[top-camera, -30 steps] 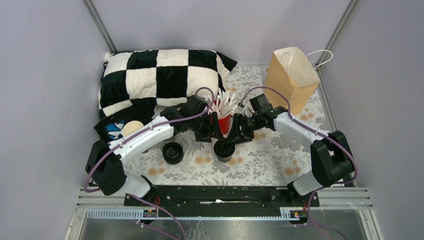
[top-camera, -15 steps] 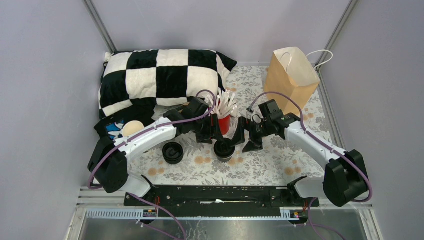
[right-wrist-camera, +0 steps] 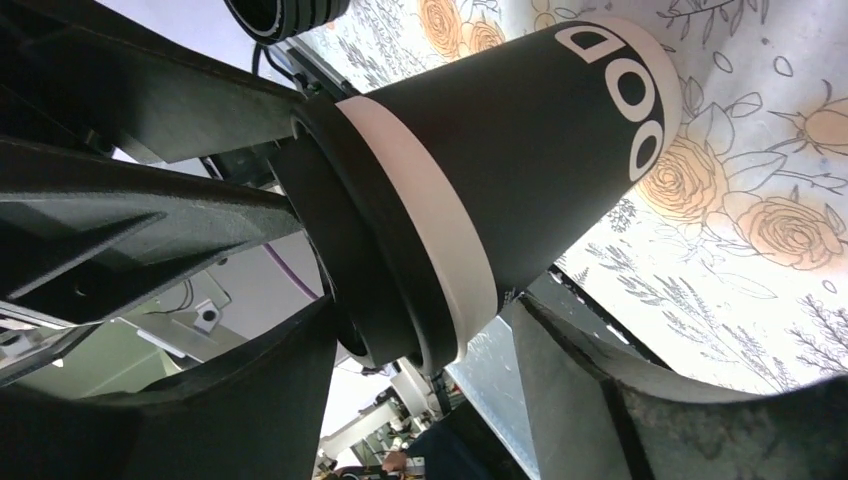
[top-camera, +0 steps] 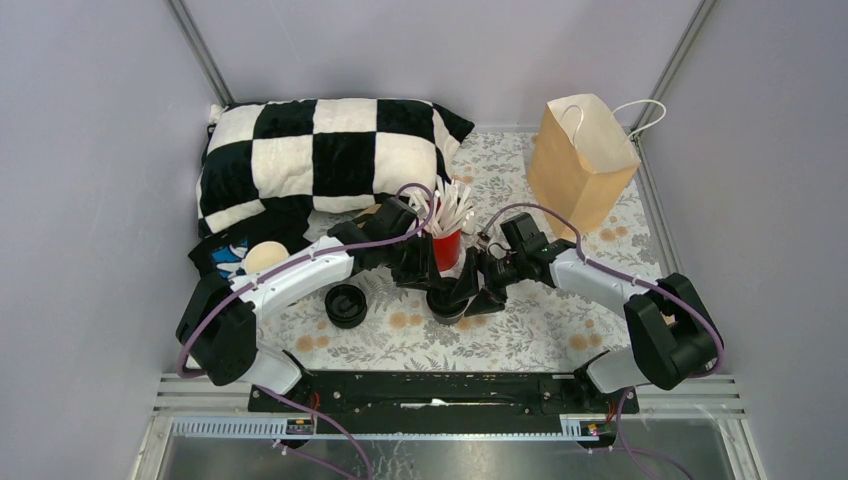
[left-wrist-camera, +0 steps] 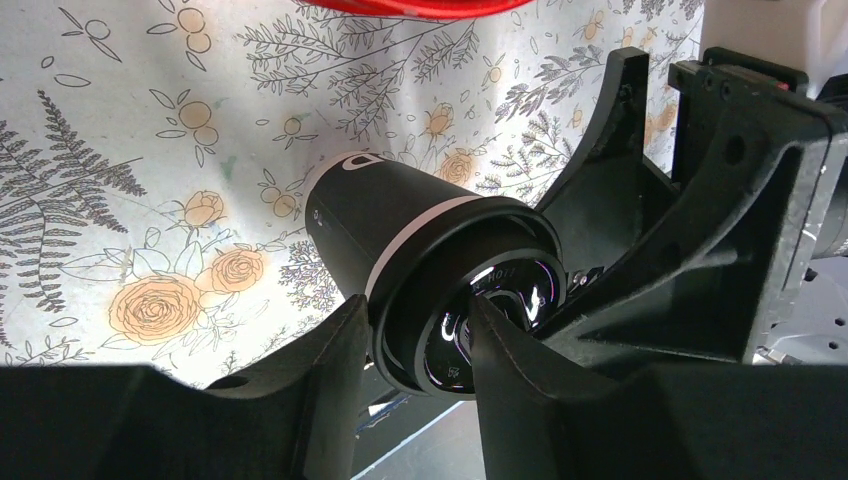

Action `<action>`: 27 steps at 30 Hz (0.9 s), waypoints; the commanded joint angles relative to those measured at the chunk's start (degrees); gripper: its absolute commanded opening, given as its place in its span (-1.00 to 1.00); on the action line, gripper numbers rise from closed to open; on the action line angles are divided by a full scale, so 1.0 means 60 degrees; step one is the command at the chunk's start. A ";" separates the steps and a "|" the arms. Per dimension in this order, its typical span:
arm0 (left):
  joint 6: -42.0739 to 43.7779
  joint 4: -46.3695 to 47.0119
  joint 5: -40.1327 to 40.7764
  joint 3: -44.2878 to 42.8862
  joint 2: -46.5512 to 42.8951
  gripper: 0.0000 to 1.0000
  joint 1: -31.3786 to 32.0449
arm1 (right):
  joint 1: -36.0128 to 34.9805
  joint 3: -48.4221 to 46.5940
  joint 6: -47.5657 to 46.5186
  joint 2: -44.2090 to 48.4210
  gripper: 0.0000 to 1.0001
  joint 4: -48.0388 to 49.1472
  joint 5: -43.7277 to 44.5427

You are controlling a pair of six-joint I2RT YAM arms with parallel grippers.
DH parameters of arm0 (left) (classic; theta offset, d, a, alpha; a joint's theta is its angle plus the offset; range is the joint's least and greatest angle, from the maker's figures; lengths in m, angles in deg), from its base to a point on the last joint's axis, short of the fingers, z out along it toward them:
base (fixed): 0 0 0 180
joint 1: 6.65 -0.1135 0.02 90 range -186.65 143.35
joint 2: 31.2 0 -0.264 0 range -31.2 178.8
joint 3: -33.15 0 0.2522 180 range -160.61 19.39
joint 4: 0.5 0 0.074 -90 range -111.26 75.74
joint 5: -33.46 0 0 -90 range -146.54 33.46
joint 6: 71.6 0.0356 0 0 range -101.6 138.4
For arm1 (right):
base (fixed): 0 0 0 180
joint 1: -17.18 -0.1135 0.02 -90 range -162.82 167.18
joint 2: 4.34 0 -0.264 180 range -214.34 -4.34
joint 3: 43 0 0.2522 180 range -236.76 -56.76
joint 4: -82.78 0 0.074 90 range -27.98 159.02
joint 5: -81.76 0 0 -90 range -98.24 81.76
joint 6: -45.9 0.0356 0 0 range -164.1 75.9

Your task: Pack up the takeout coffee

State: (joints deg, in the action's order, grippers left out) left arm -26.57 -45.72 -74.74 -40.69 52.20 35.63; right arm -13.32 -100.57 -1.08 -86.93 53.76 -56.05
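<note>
Coffee cup (left-wrist-camera: pixel 400 225): left hand (left-wrist-camera: pixel 415 310), right hand (right-wrist-camera: pixel 425 305) straddle lid (right-wrist-camera: pixel 350 230).

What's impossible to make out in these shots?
Top view: the lidded cup, mostly hidden under the left pincer and right pincer.
Left wrist view: whether the left pincer presses the lid; its own fingers cover the rim.
Right wrist view: the cup's lettering, curving out of sight.

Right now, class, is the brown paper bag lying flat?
No, the paper bag stands upright near the far right corner.
</note>
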 commanded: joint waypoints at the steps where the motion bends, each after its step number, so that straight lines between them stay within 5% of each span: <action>1: 0.0508 -0.0611 0.0402 0.0023 0.0260 -0.14 -0.0045 | -0.0070 0.0584 0.0518 -0.0143 0.31 0.1029 0.0020; 3: 0.0522 -0.0597 0.0498 0.0138 0.0273 -0.16 -0.0067 | -0.0027 0.1145 0.0592 -0.0098 0.24 0.1345 0.0260; 7: 0.0463 -0.0561 0.0557 0.0376 0.0408 -0.22 -0.0084 | 0.0415 0.2098 0.0759 -0.0267 -0.23 0.1855 0.0449; 12: 0.0376 -0.0499 0.0684 0.0901 0.0370 -0.24 -0.0076 | 0.0431 0.1814 0.0433 -0.0304 -0.26 0.1519 0.1108; 18: 0.0149 -0.0439 0.1011 0.1656 0.0402 -0.30 -0.0089 | 0.0425 0.1862 0.0263 -0.1952 -0.10 0.3000 0.0736; 23: 0.0198 -0.0389 0.0951 0.1656 0.0139 -0.28 -0.0097 | 0.0429 0.0263 -0.0979 -0.0493 0.45 0.0113 0.0568; 27: 0.0216 -0.0316 0.0809 0.1522 0.0140 -0.27 -0.0097 | 0.0563 -0.0428 -0.1110 -0.0100 0.53 -0.0493 -0.0335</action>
State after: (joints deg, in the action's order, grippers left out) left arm -27.70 -38.47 -76.34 -34.70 49.53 34.61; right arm -10.37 -98.78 -2.02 -89.88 58.72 -60.86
